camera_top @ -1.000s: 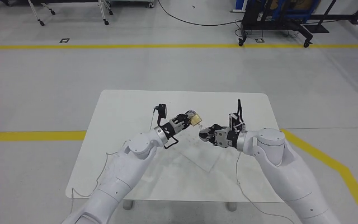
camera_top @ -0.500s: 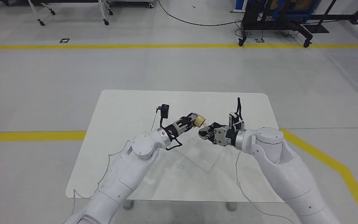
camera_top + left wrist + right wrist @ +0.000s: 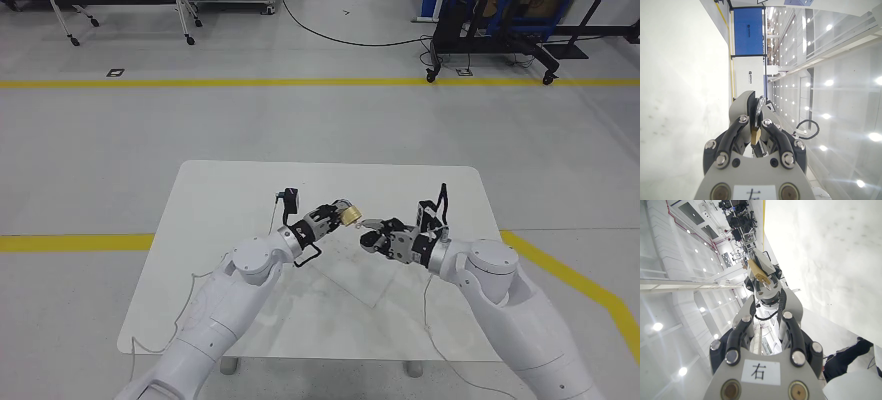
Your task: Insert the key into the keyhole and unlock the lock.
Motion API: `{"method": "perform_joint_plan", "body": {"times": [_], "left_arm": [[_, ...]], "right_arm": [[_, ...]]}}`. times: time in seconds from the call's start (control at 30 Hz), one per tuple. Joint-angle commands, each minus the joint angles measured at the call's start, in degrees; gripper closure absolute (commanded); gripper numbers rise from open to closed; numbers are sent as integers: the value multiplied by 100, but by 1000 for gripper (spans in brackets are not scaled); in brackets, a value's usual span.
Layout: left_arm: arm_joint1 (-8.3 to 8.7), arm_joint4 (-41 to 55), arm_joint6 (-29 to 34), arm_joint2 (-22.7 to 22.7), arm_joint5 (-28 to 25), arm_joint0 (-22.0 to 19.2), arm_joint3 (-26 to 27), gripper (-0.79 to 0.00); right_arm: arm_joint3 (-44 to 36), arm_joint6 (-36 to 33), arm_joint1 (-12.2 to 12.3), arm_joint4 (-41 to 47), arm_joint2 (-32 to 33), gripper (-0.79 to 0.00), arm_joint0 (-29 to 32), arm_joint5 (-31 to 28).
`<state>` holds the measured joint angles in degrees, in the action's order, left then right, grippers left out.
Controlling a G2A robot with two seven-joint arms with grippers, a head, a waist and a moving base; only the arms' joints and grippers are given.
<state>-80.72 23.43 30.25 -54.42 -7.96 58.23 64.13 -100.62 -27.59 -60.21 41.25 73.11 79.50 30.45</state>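
My left gripper (image 3: 338, 214) is shut on a brass padlock (image 3: 349, 213) and holds it above the middle of the table. In the left wrist view the padlock (image 3: 755, 134) sits between the fingers, with its silver shackle (image 3: 760, 105) just beyond it. The right wrist view faces the padlock (image 3: 755, 271) end-on, and the key (image 3: 766, 285) sticks out of its keyhole end. My right gripper (image 3: 374, 238) hangs a short way off the key (image 3: 366, 224). This right gripper (image 3: 768, 300) is open, with nothing between its fingers.
The white table (image 3: 230, 200) has rounded corners, and bare surface lies on both sides of the arms. A faint clear sheet (image 3: 352, 282) lies flat under the grippers. Carts and a dark frame stand far off on the floor.
Half a second ago the right gripper met the padlock's end. It has since drawn back to the right, and the key now stands between padlock and gripper. The left gripper shifted slightly left.
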Motion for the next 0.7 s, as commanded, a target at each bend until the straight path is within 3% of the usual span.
{"method": "perform_joint_plan", "body": {"times": [0.0, 0.37, 0.6, 0.67], "left_arm": [[-10, -2, 10, 8, 0, -18, -34, 0], [-74, 257, 188, -3, 36, -91, -223, 0], [-118, 396, 292, 1, 1, -146, -353, 0], [-128, 408, 311, 3, -10, -157, -379, 0]], "right_arm": [[22, 97, -12, 70, 12, -172, 4, -36], [162, 697, -146, -22, -378, -209, 41, -916], [213, 730, -170, -51, -375, -185, 51, -986], [233, 743, -177, -34, -367, -145, 49, -980]]}}
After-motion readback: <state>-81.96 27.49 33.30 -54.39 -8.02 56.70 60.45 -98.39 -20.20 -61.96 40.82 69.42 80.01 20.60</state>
